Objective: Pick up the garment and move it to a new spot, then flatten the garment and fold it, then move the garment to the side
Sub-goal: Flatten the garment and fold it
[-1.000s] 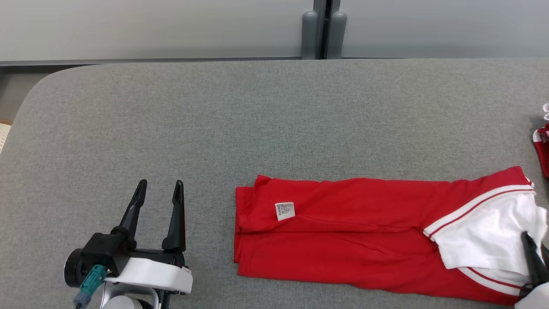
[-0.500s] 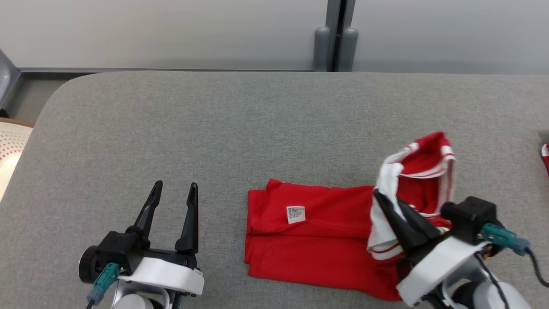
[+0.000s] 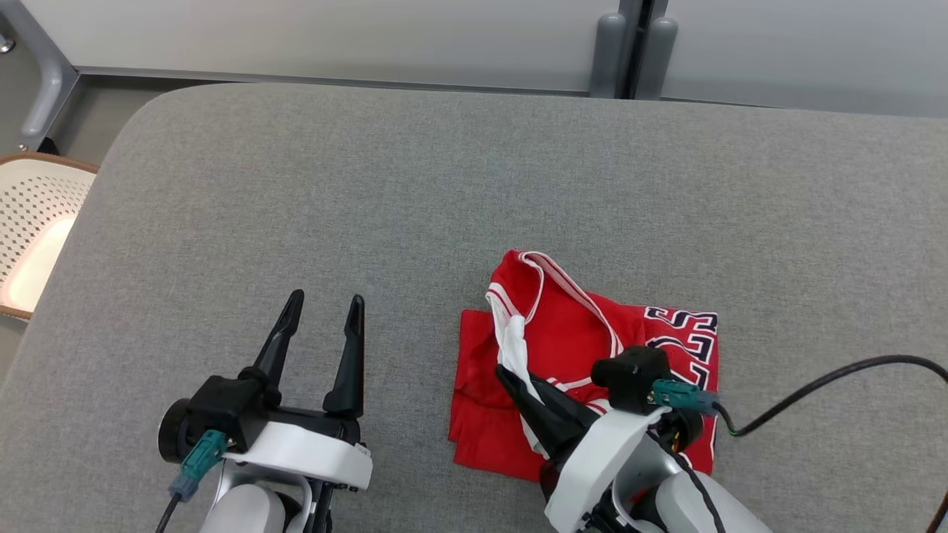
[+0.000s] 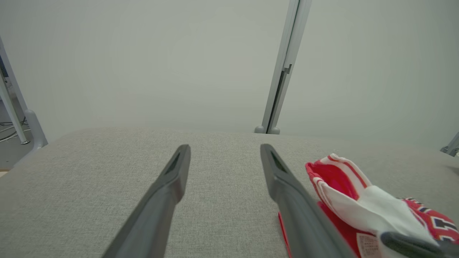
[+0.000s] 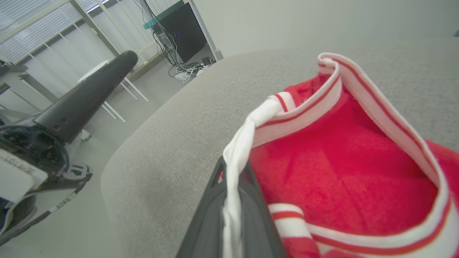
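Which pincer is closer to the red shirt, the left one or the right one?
The right. The right pincer is shut on the white edge of the red shirt. The left pincer stands open over the grey table, to the shirt's left, not touching it.

Left gripper [image 4: 225, 147] up front, two dark fingers spread wide and nothing between them, poised over the grey padded bench [image 4: 89, 172]. Just to the right of them sits the garment [image 4: 333, 179], red, its white-and-red striped rim standing up off the fabric. White cloth trails down to the right gripper [image 4: 391, 238] at the bottom corner, tip pinched shut. Beyond the bench's far edge, a pale wall [image 4: 143, 53] and a slim grey post [image 4: 283, 71].
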`<state>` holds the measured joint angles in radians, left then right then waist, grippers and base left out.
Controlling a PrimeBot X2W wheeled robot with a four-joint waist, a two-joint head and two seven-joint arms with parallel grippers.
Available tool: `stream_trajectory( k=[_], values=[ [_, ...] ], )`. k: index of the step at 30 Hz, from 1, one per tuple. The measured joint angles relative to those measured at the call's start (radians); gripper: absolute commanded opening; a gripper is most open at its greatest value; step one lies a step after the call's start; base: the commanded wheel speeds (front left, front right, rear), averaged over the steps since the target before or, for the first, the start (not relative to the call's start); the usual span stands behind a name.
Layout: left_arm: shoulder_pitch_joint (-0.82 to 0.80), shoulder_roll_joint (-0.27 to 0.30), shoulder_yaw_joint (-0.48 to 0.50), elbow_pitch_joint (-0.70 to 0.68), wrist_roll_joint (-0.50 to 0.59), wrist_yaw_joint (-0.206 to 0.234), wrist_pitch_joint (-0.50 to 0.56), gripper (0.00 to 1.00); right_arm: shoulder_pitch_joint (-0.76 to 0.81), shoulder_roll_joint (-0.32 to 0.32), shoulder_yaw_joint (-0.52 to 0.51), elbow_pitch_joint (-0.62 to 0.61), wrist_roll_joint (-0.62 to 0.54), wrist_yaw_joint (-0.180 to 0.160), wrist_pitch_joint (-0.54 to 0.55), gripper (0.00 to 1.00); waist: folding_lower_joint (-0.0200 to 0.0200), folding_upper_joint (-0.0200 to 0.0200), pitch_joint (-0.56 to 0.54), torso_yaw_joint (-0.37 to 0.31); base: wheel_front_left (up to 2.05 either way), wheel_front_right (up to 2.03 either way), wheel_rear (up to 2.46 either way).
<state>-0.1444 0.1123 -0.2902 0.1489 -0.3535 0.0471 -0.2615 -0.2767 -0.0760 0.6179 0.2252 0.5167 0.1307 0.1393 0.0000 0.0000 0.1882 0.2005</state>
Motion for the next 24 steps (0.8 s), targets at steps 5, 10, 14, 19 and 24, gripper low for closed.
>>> stream_trajectory(
  k=[5,10,14,19,24],
  values=[
    [-0.008,-0.002,0.021,-0.003,0.016,-0.003,0.000,1.00,-0.082,0.015,0.079,0.025,0.002,0.000,-0.229,1.00,0.0000,0.0000,0.014,-0.016,0.00,0.00,0.00],
    [-0.006,0.006,0.036,0.002,0.028,-0.001,0.000,1.00,-0.076,-0.050,-0.049,-0.067,-0.009,0.000,-0.334,1.00,0.0000,0.0000,0.004,-0.046,0.00,0.00,0.00],
    [-0.003,0.016,0.047,0.001,0.037,0.005,0.000,1.00,-0.011,-0.101,-0.229,-0.128,-0.049,0.000,-0.342,1.00,0.0000,0.0000,-0.008,-0.066,0.00,0.00,0.00],
    [0.009,0.032,0.058,-0.002,0.041,0.009,0.000,1.00,0.092,-0.136,-0.412,-0.186,-0.097,0.000,-0.308,1.00,0.0000,0.0000,-0.025,-0.083,0.00,0.00,0.00],
    [0.037,0.050,0.063,-0.006,0.046,0.019,0.000,1.00,0.234,-0.139,-0.574,-0.260,-0.158,0.000,-0.244,1.00,0.0000,0.0000,-0.046,-0.104,0.00,0.00,0.00]
  ],
)
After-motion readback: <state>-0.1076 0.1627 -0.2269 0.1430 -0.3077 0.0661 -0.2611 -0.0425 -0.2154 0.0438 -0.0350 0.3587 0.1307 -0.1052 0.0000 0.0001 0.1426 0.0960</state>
